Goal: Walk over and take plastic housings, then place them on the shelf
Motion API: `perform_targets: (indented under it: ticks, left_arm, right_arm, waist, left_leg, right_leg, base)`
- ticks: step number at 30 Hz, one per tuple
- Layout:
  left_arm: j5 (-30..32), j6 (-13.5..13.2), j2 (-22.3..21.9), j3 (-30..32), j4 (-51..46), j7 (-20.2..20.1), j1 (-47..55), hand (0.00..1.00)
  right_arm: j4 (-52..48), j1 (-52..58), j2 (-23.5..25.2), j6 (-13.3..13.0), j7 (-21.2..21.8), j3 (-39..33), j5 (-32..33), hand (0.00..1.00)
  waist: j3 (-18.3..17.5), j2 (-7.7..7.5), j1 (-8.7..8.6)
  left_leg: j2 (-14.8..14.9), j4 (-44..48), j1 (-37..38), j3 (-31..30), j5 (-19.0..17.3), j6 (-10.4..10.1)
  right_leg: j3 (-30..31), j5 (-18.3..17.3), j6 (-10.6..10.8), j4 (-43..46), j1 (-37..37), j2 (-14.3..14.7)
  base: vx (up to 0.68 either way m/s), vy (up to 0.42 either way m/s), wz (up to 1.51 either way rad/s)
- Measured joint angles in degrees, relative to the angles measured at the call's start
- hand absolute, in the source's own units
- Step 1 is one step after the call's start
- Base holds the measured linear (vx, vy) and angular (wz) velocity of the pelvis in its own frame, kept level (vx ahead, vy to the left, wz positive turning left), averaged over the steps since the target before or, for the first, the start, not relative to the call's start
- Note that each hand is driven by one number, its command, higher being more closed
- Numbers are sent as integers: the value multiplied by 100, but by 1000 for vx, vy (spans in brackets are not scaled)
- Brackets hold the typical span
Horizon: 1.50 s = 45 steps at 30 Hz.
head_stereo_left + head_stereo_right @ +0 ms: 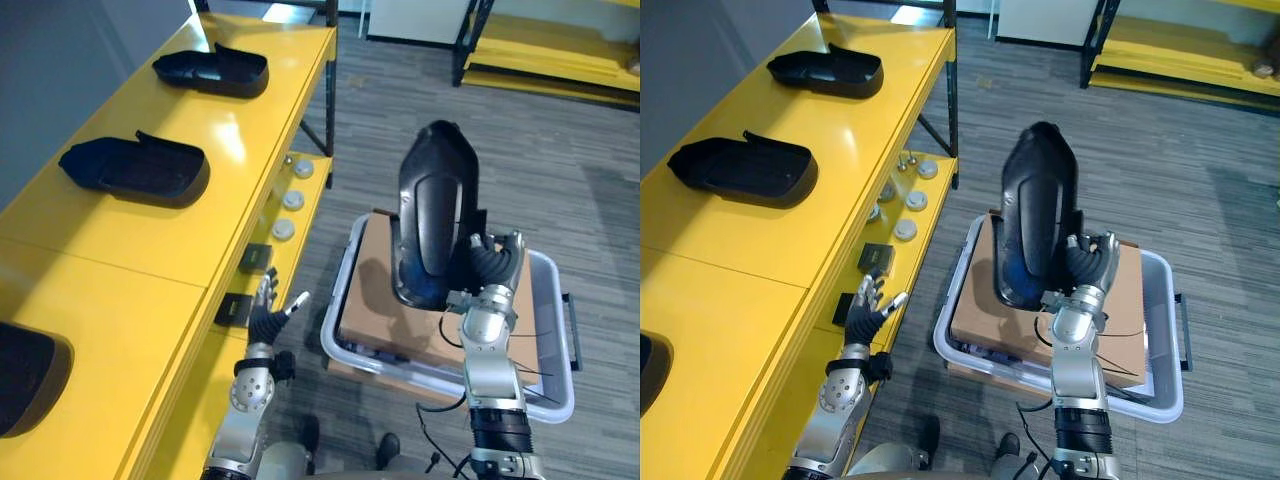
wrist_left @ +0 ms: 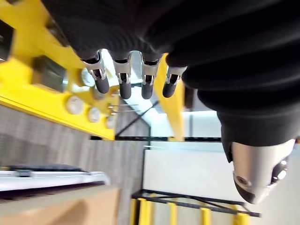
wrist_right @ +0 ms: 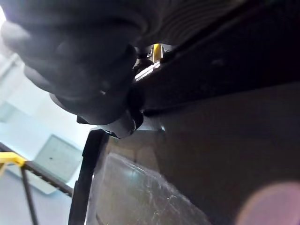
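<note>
Glossy curved housing [image 1: 432, 200] in right hand [image 1: 491, 266]

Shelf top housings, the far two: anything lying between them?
No. Between the far housing and the next housing the yellow shelf top is bare, as both eye views show.

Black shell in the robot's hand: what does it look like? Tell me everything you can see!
The housing is a long, shiny black shell that looks like plastic, rounded at the top, with a raised rim round a smoother middle. It stands nearly upright, over the brown cardboard box that sits in a pale bin. The right hand grips its lower side. Whether its bottom end rests on the box is hard to tell.
</note>
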Motion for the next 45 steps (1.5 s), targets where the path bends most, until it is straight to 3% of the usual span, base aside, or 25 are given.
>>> perform_targets:
  ticks: [6,12,15,19,29,39,45]
  left_arm:
    - [14,-106,13,-481,-847,187,-598,0]
    - [156,-89,-36,-1040,-877,275,-704,0]
    - [230,-72,-31,-1047,-873,370,-726,0]
    - [281,-19,-15,-1160,-647,625,-868,0]
    - [402,30,145,-1208,-240,1085,-1029,0]
    - [511,43,218,-1064,-253,1116,-777,0]
    - [626,38,-25,-604,-602,1091,-539,0]
  right_arm:
    - [-597,35,63,-243,53,775,-470,100]
    - [-635,25,135,-277,169,1623,-517,100]
    - [-734,25,131,-277,199,1734,-514,100]
    - [-750,25,130,-272,190,1789,-504,100]
    - [-751,25,-7,-260,94,2160,-500,100]
    - [-443,-5,-117,-259,135,2204,-515,100]
    - [-302,6,84,-272,134,2095,-511,100]
  waist:
    - [-151,-11,5]
    - [-306,-15,5]
    - [-322,-17,4]
    - [-609,-35,-4]
    - [-702,-97,-10]
    - [-769,-135,-8]
    - [-771,-136,8]
  left_leg:
    - [7,1,119,11,1,1]
    - [24,-18,169,87,1,1]
    - [27,-17,173,102,3,4]
    - [30,-186,182,121,98,21]
    - [44,-188,201,159,125,4]
    - [43,-285,223,118,220,21]
    - [51,-542,335,51,371,12]
  right_leg:
    - [16,1,-1,0,111,5]
    - [114,2,-3,20,105,14]
    - [147,2,-5,37,91,17]
    - [174,7,-12,40,7,13]
    - [217,17,-24,86,-12,19]
    - [188,17,-26,103,-23,18]
    - [146,14,-29,109,-10,21]
  base:
    - [0,0,0]
    - [-23,9,-7]
    - [-47,11,-6]
    - [-8,3,-1]
    - [-4,2,-1]
    - [-13,4,2]
    - [-10,-2,4]
